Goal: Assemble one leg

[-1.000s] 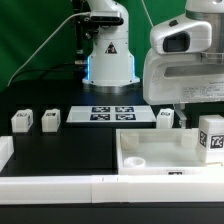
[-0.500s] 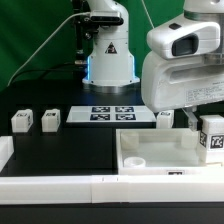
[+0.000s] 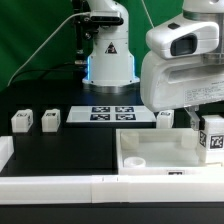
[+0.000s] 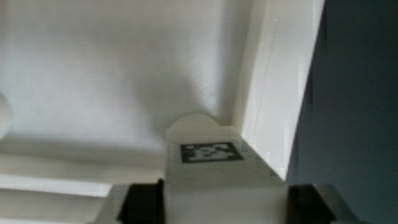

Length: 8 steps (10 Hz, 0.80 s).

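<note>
The gripper (image 4: 222, 203) is closed on the leg (image 3: 211, 138). In the wrist view both dark fingers (image 4: 143, 205) bear against opposite side faces of the leg (image 4: 214, 150), with no gap visible on either side, and nothing else is held. The leg stands upright in the grip, and its black-and-white tag faces the wrist camera. In the exterior view the tag faces the viewer, and the leg hangs below the arm's white hand housing at the exterior view's right edge. It is positioned over the right-hand part of the white panel (image 3: 165, 150), close to the panel's raised edge. The wrist view shows that edge of the panel (image 4: 107, 80) running beside the leg, with the black table (image 4: 356, 120) beyond it. Whether the foot of the leg touches the panel cannot be determined. A round socket (image 3: 135, 159) lies in the panel's near corner toward the exterior view's left, well apart from the held leg. A loose leg (image 3: 21, 121) and a second loose leg (image 3: 49, 119) stand side by side on the table (image 3: 60, 150) at the exterior view's left. A third loose leg (image 3: 165, 117) stands behind the panel, near the marker board (image 3: 112, 113). A long white bar (image 3: 90, 185) lies across the foreground.
</note>
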Motion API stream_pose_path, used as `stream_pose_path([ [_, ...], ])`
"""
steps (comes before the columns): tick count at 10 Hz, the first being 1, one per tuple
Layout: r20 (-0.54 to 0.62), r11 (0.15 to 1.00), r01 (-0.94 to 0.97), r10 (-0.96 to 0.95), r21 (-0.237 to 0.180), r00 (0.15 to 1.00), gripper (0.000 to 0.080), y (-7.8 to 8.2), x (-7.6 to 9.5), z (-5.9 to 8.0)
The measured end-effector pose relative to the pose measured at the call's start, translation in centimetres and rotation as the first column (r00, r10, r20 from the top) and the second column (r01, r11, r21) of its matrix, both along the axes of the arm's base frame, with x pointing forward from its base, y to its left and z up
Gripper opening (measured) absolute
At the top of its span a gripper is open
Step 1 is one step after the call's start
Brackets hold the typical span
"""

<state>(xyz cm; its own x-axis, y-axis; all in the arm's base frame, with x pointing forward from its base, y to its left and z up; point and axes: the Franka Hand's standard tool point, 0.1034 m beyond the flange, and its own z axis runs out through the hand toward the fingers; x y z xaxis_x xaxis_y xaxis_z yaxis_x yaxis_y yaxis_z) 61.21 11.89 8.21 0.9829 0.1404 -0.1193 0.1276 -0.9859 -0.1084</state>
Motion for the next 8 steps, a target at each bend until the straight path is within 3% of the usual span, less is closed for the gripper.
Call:
stream_pose_path([
  [1, 0.000, 1.000, 0.006, -0.006, 0.000, 1.000, 0.0298, 0.00, 0.00, 0.00],
  [4, -0.022, 0.957, 0.288, -0.289, -0.039, 0.957, 0.0298, 0.24, -0.02, 0.01],
  [8, -0.039, 0.735, 0.670, -0.676, -0.103, 0.736, 0.0298, 0.69, -0.07, 0.11],
])
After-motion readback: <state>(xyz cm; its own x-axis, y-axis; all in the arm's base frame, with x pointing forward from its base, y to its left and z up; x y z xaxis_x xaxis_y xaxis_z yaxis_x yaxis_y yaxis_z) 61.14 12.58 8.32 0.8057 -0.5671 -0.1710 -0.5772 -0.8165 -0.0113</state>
